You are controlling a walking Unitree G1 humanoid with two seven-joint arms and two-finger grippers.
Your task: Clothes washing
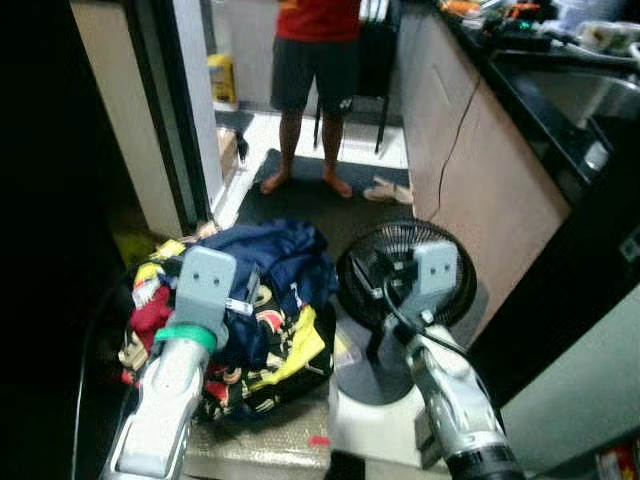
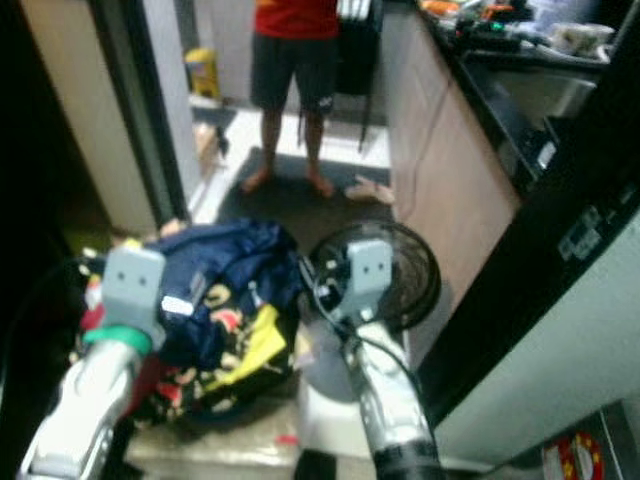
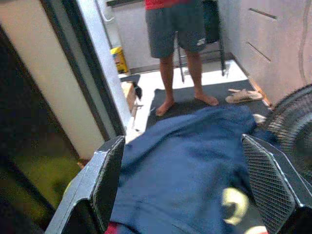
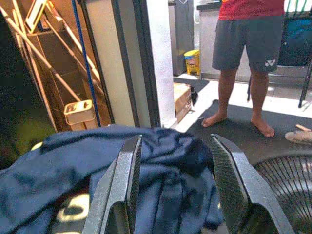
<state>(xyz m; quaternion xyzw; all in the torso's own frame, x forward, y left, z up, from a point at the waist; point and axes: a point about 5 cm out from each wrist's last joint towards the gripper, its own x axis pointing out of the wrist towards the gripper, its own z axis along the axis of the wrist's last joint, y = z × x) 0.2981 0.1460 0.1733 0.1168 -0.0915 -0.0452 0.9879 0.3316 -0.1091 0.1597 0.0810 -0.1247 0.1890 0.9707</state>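
A heap of clothes point(image 1: 240, 320) lies on the floor in front of me, with a dark blue garment point(image 1: 275, 255) on top and yellow, red and patterned pieces beneath. My left gripper point(image 3: 187, 187) hangs above the blue garment point(image 3: 190, 165), fingers wide apart and empty. My right gripper point(image 4: 175, 187) is open too, held beside the right side of the heap, near the blue garment point(image 4: 97, 161), with nothing between its pads. Both silver arms reach forward, the left arm point(image 1: 180, 370) over the pile and the right arm point(image 1: 445, 370) over the fan.
A black floor fan point(image 1: 405, 275) stands just right of the heap. A person point(image 1: 315, 90) in a red shirt and dark shorts stands barefoot on a dark mat ahead. Cabinets and a counter point(image 1: 520, 90) run along the right, a door frame point(image 1: 175, 120) on the left. Sandals point(image 1: 388, 190) lie by the cabinet.
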